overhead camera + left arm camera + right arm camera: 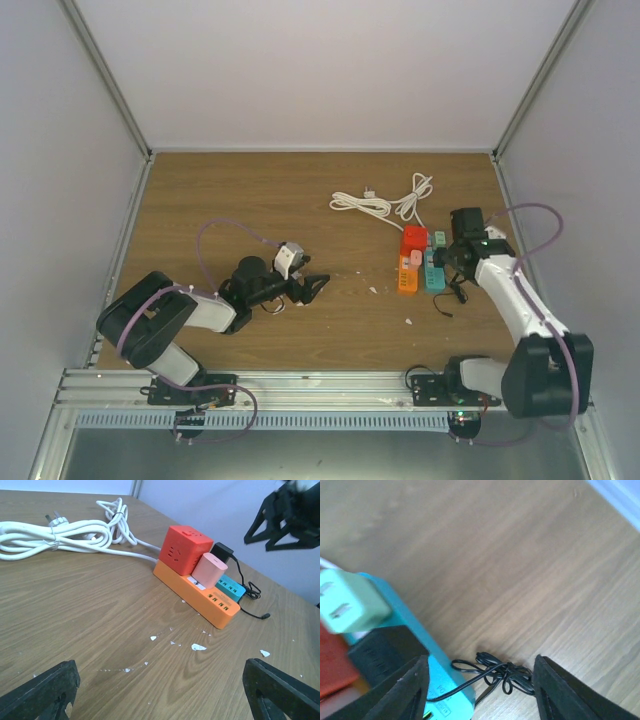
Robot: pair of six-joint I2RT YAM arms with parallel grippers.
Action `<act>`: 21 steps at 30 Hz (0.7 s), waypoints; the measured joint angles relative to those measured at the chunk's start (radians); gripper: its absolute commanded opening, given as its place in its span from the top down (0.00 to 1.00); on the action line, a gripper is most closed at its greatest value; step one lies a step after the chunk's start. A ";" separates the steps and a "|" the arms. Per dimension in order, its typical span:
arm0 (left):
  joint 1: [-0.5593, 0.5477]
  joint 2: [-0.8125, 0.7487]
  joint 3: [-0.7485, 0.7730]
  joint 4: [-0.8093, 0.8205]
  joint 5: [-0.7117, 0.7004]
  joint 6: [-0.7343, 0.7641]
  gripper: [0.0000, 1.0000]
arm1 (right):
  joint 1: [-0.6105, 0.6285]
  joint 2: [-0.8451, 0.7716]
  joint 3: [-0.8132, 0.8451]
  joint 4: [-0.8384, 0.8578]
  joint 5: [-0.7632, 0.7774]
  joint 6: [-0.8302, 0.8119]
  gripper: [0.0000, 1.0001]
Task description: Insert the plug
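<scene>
We list each item against the orange power strip (200, 595), nearest first.
- Left gripper (318, 288): well apart to its left, jaws spread wide, holding nothing.
- White flecks (198, 647): scattered just short of its near end.
- Right gripper (452, 262): raised over its right side, jaws partly apart, gripping nothing.
- Teal strip (231, 586): just beside its right flank.
- Black plug (222, 550): standing on the teal strip, free of both grippers.
- Pink adapter (209, 570): on its middle.
- Red cube (185, 549): at its far end.
- White cable (55, 535): coiled beyond that end.

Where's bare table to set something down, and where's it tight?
Bare: far left, from left wall to white cord; centre, between the left claw and orange strip, only flecks. Crowded: right side, teal strip, red cube, black cable by the right claw.
</scene>
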State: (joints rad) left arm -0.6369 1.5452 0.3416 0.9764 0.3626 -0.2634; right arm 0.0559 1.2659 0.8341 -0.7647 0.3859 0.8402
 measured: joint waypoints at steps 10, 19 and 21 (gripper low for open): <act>0.005 0.023 0.067 -0.042 0.004 -0.005 0.01 | 0.000 -0.334 -0.066 0.126 -0.206 -0.192 0.00; 0.005 -0.058 0.348 -0.346 -0.051 0.060 0.01 | 0.000 -0.451 -0.182 0.344 -0.462 -0.314 0.00; 0.005 -0.094 0.417 -0.414 -0.079 0.077 0.01 | 0.000 -0.480 -0.182 0.397 -0.485 -0.312 0.00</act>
State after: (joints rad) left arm -0.6319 1.4509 0.7589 0.5629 0.2836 -0.1867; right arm 0.0563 0.7856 0.6518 -0.3679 -0.0990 0.5282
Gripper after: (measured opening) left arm 0.989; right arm 0.995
